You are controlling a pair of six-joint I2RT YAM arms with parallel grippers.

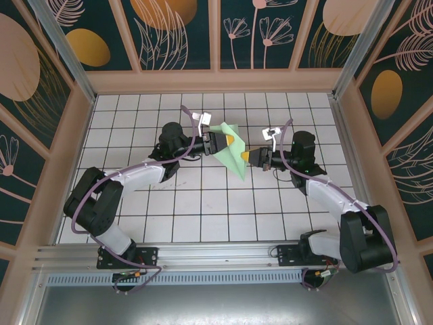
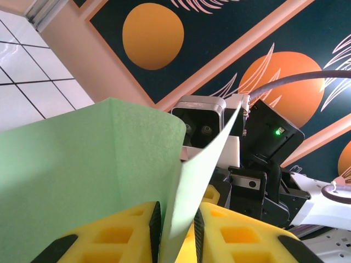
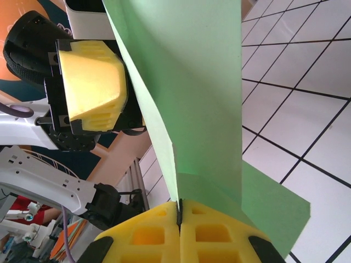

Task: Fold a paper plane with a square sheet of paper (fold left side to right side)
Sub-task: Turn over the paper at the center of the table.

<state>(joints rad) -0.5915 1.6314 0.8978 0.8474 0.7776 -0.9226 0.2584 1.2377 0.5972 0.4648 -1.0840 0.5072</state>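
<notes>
Over the table (image 1: 203,217), the square sheet of paper (image 1: 233,164): aloft, half-folded.
Left gripper (image 2: 176,222): nearly closed, pinching one side to take hold of it.
Right gripper (image 3: 179,211): fully closed on the opposite edge, anchoring it.
Reason: likely passing the sheet from right gripper to left.

Top view: fingertips of left gripper (image 1: 227,140) and right gripper (image 1: 252,158) easy to tell apart from paper (image 1: 233,162). Folds in paper visible.
Left wrist view: paper cut off at left and bottom edge. Left gripper's yellow fingers cut off at bottom, below paper. Right gripper's fingers partly hidden behind paper.
Right wrist view: paper cut off at top edge. Right gripper's fingers cut off at bottom, below paper. Left gripper's second finger hidden behind paper.
</notes>
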